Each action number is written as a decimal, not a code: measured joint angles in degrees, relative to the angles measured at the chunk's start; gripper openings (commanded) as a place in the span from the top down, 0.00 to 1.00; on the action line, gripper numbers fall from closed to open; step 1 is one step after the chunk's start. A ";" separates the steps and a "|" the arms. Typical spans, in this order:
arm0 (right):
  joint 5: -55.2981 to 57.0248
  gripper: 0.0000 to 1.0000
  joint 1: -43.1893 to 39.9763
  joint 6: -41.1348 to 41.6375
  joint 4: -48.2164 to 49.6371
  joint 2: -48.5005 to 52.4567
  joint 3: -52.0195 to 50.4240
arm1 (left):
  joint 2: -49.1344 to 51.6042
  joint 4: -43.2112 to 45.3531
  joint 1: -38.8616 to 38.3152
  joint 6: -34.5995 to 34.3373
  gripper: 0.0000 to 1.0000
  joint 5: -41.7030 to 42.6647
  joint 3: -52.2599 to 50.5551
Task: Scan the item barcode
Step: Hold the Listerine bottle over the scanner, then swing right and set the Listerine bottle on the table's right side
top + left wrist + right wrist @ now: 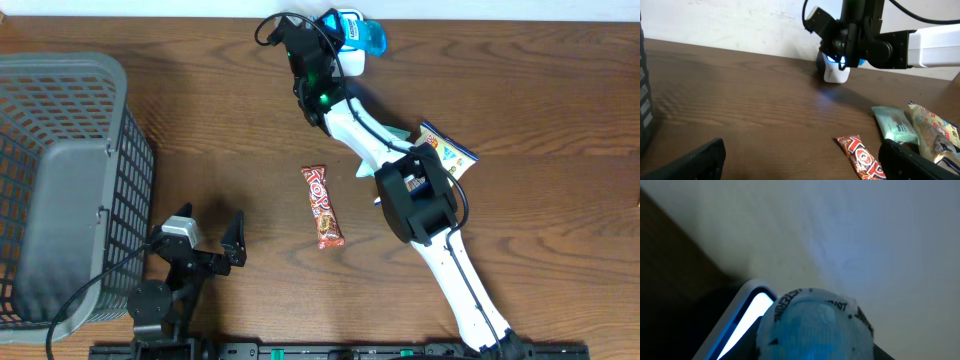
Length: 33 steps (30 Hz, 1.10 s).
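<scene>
Right gripper (340,40): pinched partway on the item, a blue Listerine bottle (815,325) with print around its cap seal. The fingers are not visible in the wrist view, so I judge the hold from the bottle sitting at the very tip, bathed in blue light. Left gripper (208,232): spread wide, holding nothing, parked beside the basket (60,110).

Risks, my judgement:
- No read. What faces the wrist camera is the lid. I cannot find the barcode, so it may be turned away from the scanner (836,75).
- Glare. The bottle looks glossy and the blue glow washes over it, which could blind the reader.
- Slip. A round bottle in a shallow pinch could rotate or drop if I twist the wrist to hunt for the code.
- Bump. Tool and scanner are very close, and a nudge forward could knock the scanner.

Position: the bottle is straight ahead of the tool, at its fingertips. The scanner's lit window lies just below and left of it. I cannot tell whether they touch. The candy bar (322,205) lies well behind the tool.
</scene>
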 measured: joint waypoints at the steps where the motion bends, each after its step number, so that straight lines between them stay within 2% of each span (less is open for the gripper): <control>1: -0.07 0.94 0.22 -0.70 0.57 0.00 0.22 | 0.00 0.02 0.00 0.00 0.02 0.00 0.00; 8: 2.12 0.98 1.53 -4.87 0.61 -0.07 1.38 | 0.00 0.02 0.00 0.00 0.02 0.00 0.00; 12: 4.33 0.99 0.90 -2.71 -10.03 -1.62 1.40 | 0.00 0.00 0.00 0.00 0.02 0.00 0.00; 17: 5.27 0.99 -2.84 5.38 -28.20 -5.97 1.46 | -0.02 0.00 0.00 0.00 0.02 0.00 0.00; 25: 3.85 0.99 -15.54 23.37 -53.07 -10.12 2.29 | 0.00 0.02 0.00 0.00 0.02 0.00 0.00; 33: -3.58 0.99 -30.51 37.35 -66.20 -10.10 2.23 | 0.00 0.02 0.00 0.00 0.02 0.00 0.00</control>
